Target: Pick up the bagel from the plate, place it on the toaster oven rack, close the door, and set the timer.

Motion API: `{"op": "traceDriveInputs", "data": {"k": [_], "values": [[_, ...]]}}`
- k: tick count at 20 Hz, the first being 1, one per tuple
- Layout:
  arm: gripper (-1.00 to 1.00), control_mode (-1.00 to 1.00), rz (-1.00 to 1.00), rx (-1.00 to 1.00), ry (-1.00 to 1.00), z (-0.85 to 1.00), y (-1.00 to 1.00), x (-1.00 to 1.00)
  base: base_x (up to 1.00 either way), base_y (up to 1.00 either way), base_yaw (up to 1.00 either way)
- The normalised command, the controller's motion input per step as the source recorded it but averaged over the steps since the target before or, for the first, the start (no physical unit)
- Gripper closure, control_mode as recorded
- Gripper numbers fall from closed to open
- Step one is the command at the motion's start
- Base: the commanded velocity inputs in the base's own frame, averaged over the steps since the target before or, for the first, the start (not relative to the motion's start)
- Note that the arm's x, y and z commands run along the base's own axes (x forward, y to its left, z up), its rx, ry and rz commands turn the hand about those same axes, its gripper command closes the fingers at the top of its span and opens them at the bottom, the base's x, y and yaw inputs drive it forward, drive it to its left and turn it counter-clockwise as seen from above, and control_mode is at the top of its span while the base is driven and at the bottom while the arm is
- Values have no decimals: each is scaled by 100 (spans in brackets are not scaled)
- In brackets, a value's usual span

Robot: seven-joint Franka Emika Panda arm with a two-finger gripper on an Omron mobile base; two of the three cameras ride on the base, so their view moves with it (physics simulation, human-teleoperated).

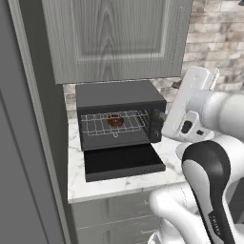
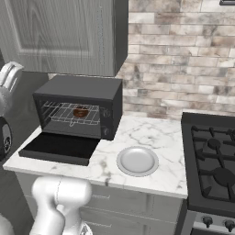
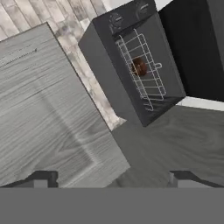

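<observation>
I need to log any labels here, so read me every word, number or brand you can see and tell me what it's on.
No text can be read in these pictures.
Toaster oven knob panel: the marks around the knobs are too small and blurred to read.
Robot arm's dark joint cover: faint lettering near the bottom edge of the left base view, too blurred to read.

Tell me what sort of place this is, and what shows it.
A kitchen, rendered rather than real. A toaster oven stands on a marble counter with its door folded down and a bagel on its rack. Beside it are a plate and a gas stove, under a wall cabinet.
</observation>
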Motion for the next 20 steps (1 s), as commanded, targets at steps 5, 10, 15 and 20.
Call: {"op": "traceDriveInputs", "data": {"k": [5, 10, 15, 20], "values": [[-100, -100, -18, 0, 51, -99, 2, 6, 0, 0, 0], [-100, -100, -13, -3, 12, -72, 39, 0, 0, 0, 0], [-100, -100, -13, -8, 0, -51, 45, 0, 0, 0, 0], [-100, -100, -6, -6, 2, -49, 15, 10, 0, 0, 0]]}}
